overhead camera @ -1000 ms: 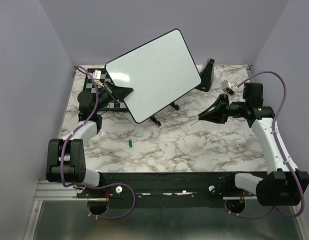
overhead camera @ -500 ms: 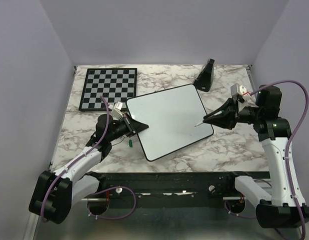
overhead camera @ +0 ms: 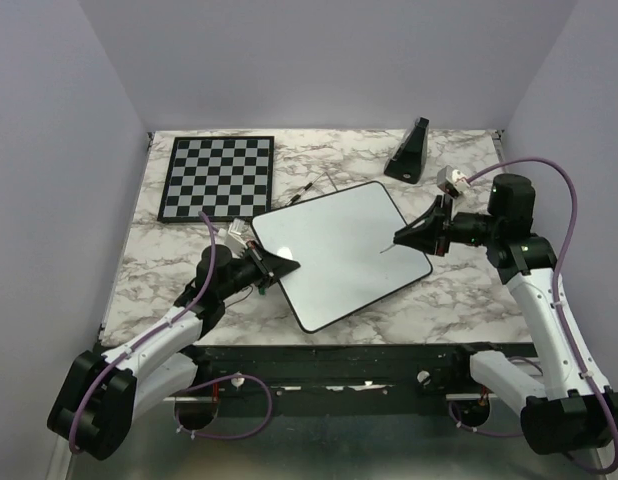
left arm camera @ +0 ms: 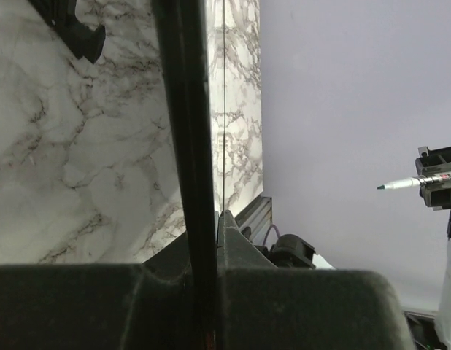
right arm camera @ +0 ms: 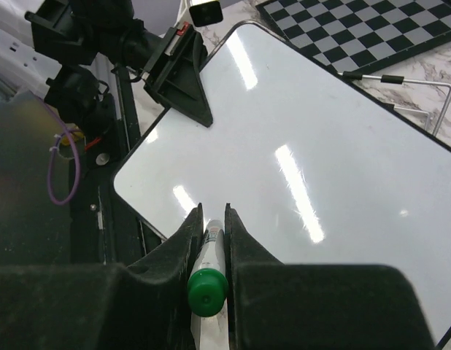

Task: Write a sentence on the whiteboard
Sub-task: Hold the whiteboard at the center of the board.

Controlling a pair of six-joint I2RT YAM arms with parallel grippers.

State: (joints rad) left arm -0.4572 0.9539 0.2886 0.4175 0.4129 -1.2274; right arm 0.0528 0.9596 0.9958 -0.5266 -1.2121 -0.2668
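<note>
Glossy white rectangular whiteboard (overhead camera: 339, 250) with a thin black rim and rounded corners is held above the middle of the grey-veined marble worktop (overhead camera: 469, 290), turned at a slant so that one corner points toward the arm bases. The left end effector (overhead camera: 285, 264) is pressed together on the board's left edge; the left wrist view looks along that black rim, which runs up from between the two dark fingers. The clamped side is raised off the worktop. The right end effector (overhead camera: 399, 238) reaches in from the right and pinches a white-barrelled marker with a green end (right arm camera: 208, 286), its body lying in the narrow gap between the fingers. The marker's fine tip points at the right part of the board; it does not touch the surface. Bright streaks of light reflect off the board in the right wrist view. Behind the board, toward the far left corner, a black-and-white checkered chessboard (overhead camera: 217, 177) lies flat. A thin bent metal rod with black ends (right arm camera: 422, 82) lies between chessboard and whiteboard. A black wedge-shaped block (overhead camera: 409, 152) stands near the far edge, well apart from the board.
</note>
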